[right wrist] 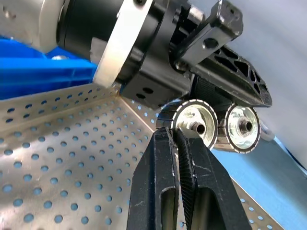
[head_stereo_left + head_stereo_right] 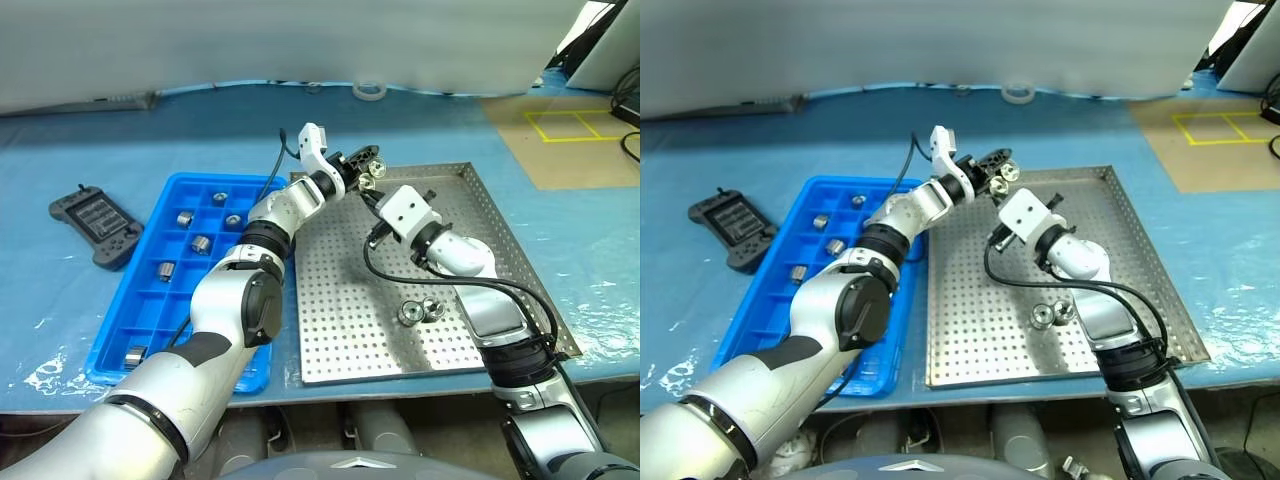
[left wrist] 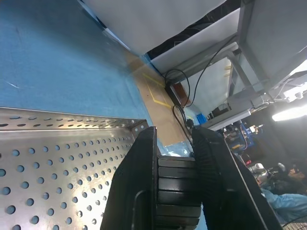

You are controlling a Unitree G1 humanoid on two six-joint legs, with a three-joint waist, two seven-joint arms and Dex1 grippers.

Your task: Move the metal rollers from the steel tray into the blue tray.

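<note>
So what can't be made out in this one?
- Right wrist view: the part of the roller behind the right gripper; its shut jaws cover it.
- Eye views: blue tray's near right compartments, behind the left arm.
- Eye views: whether the two rollers on the steel tray touch; too small.
</note>
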